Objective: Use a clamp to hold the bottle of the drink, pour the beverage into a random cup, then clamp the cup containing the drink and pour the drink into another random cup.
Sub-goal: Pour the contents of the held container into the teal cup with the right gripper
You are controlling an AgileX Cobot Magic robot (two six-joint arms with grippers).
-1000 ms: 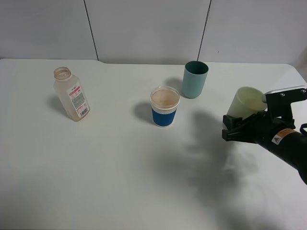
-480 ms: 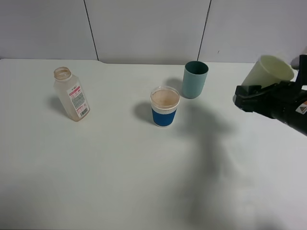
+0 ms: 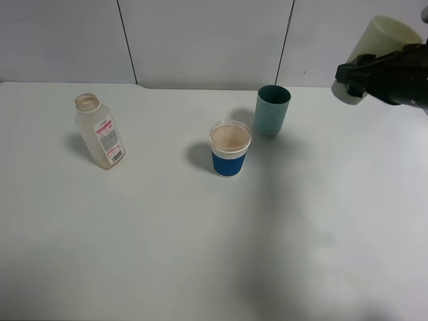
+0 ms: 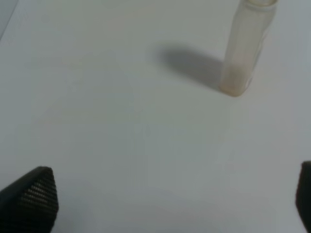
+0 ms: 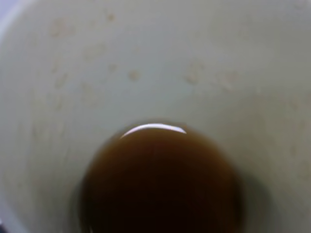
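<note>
Pale green cup (image 3: 382, 32) sits in the R fingers (image 3: 356, 75), which are shut on its lower body, high off the surface (image 3: 167, 241) at the far right edge of the ext. view. Cup's long axis is tilted: base down-left, rim up-right, so the mouth faces away from the target. R wrist cam looks right into it: drink (image 5: 160, 179) pools dark brown at the bottom, walls above it bare w/ faint spots.

Teal cup (image 3: 272, 110) stands upright on the surface, lower and to the left of the held cup, well apart. Judged next move: carry the rim over it, then tip the mouth toward it, i.e. the opposite of the present lean. R arm is the nearer one by far.

Blue-and-white cup (image 3: 230, 148) stands near the teal one, on its left and closer to the cam. It's not btw held cup and target, but a sloppy pour could catch it. Bottle (image 3: 100, 134) is upright at far left, capless, well clear. L fingers (image 4: 165, 206) hang wide open, empty, over bare surface near the bottle.
</note>
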